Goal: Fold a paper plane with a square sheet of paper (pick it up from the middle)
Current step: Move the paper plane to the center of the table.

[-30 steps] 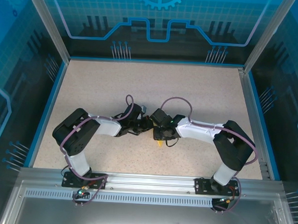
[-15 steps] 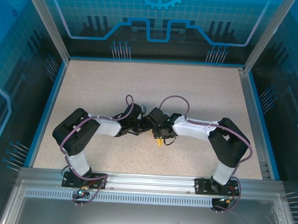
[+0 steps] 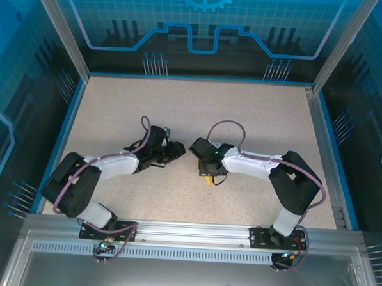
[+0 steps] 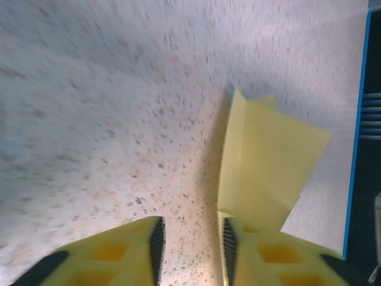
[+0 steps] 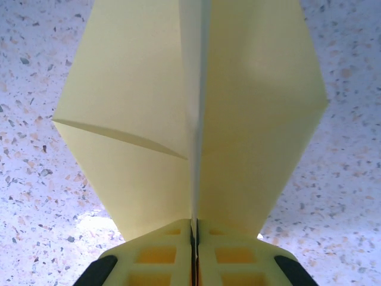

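The plane (image 5: 250, 119) is a folded yellow sheet with a centre crease and a flap spreading to either side, held just above the table (image 3: 199, 111) near its middle, a little toward the near edge. The right gripper (image 5: 193, 223) has its fingers pressed together on the crease at the plane's near end, with the paper pinched between them. From above, a small yellow tip of the plane (image 3: 207, 180) pokes out beneath the right gripper (image 3: 207, 176). The left gripper (image 3: 176, 150) sits left of the table's middle. Its fingers are partly apart and have hold of nothing, with bare speckled table between them (image 4: 190, 235). The plane (image 4: 268, 161) stands just beyond its right finger (image 4: 250, 250).
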